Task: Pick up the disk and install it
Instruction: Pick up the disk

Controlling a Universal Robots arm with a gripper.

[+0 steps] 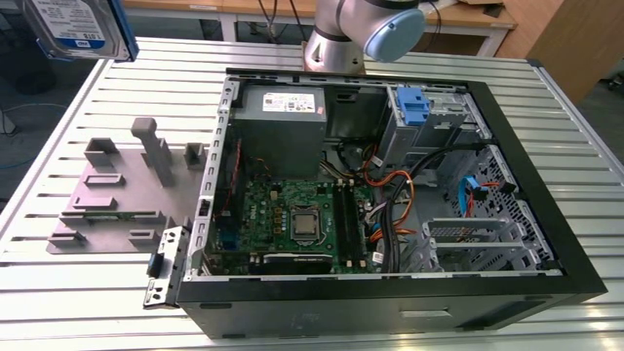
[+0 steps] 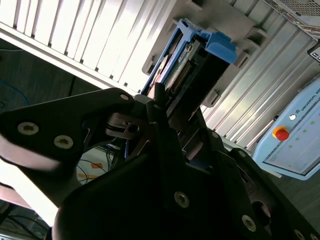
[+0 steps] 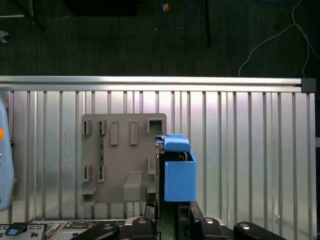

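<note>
In the hand [image 2: 167, 102]'s grip — the disk [image 2: 197, 62]

Little wording can be read with any certainty. The disk [image 1: 78, 28], well off the computer case's [image 1: 390, 307] far corner toward the exterior view's left, bears a white-and-blue label with dark print. Against the case's far wall, the power supply box [image 1: 283, 124] carries a white sticker with fine print. In the second wrist view, a pale control box [image 2: 300, 145] shows small lettering that reads "UNIVERSAL".
</note>
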